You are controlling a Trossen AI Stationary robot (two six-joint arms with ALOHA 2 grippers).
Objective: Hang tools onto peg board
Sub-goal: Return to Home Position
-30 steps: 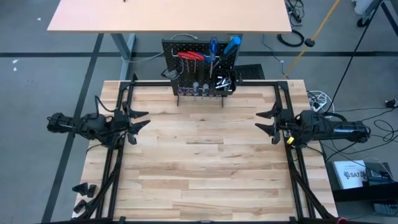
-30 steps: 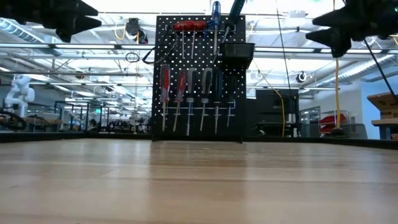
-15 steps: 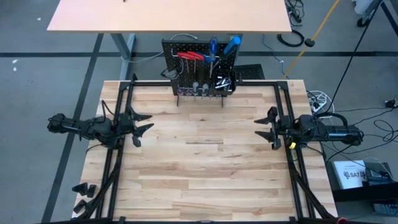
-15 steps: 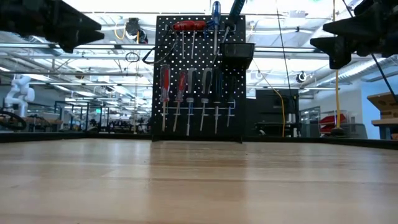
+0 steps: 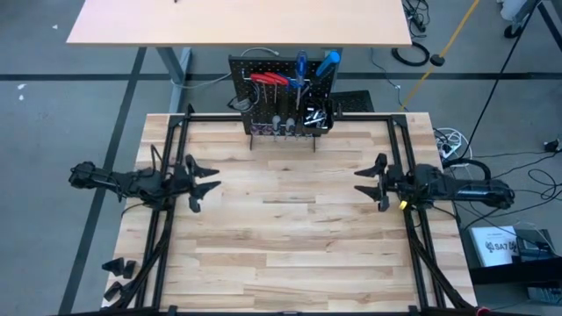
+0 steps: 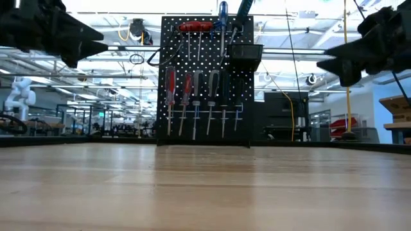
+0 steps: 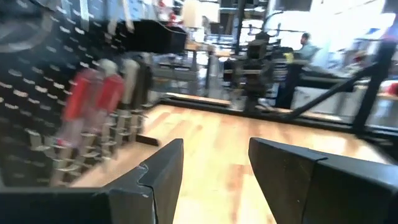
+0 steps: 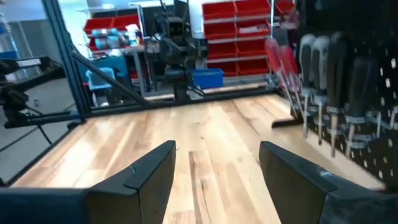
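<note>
The peg board (image 5: 283, 104) stands upright on its feet at the table's far edge. Red-handled hex keys (image 6: 196, 27) and blue screwdrivers (image 6: 223, 14) hang near its top. A row of screwdrivers (image 6: 196, 90) hangs lower down, beside the square black bin (image 6: 246, 51). My left gripper (image 5: 204, 183) hovers open over the table's left side, pointing level toward the middle, nothing between its fingers (image 7: 163, 171). My right gripper (image 5: 367, 182) hovers open over the right side, facing it, also empty. The wrist views show the peg board (image 7: 56, 93) (image 8: 348, 81) off to one side.
The bare wooden tabletop (image 5: 281, 237) lies between the two grippers. Black frame rails (image 5: 167, 254) (image 5: 417, 254) run along the table's left and right sides. A second tan table (image 5: 237, 22) stands beyond the peg board. A person (image 7: 305, 46) shows far off in the room.
Both grippers have sunk toward the tabletop while staying level, each drawing slightly toward the table's middle. Neither opening has changed. The peg board and its tools have stayed put.
</note>
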